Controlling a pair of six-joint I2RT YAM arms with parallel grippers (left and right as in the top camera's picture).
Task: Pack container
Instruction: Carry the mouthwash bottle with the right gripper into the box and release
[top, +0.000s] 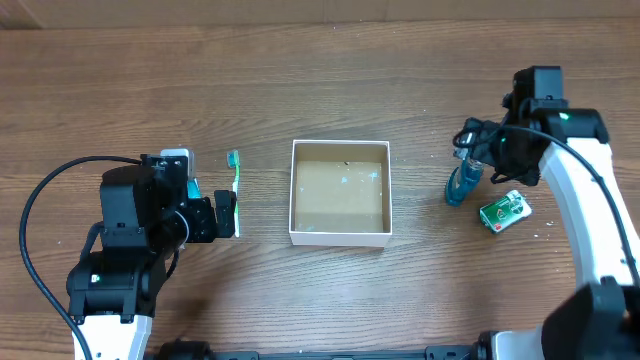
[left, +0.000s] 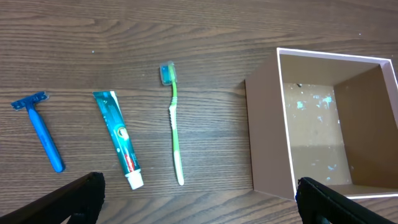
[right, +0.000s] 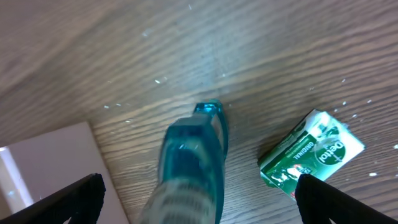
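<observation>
The container (top: 291, 195), a shallow square box with white walls and a brown floor, sits mid-table with nothing in it. It also shows in the left wrist view (left: 267, 137). Left of it lie a green toothbrush (left: 175, 127), a toothpaste tube (left: 119, 138) and a blue razor (left: 40, 134). My left gripper (left: 199, 205) is open and empty, hovering just in front of them. My right gripper (right: 199, 199) is open, its fingers wide on either side of a blue bottle (right: 189, 168), not touching it. A green soap box (right: 311, 152) lies right of the bottle.
In the overhead view the toothbrush (top: 236, 185) lies left of the container, and the bottle (top: 462, 183) and soap box (top: 503, 212) lie to its right. A corner of the container (right: 50, 168) shows left of the bottle. Bare wood surrounds everything.
</observation>
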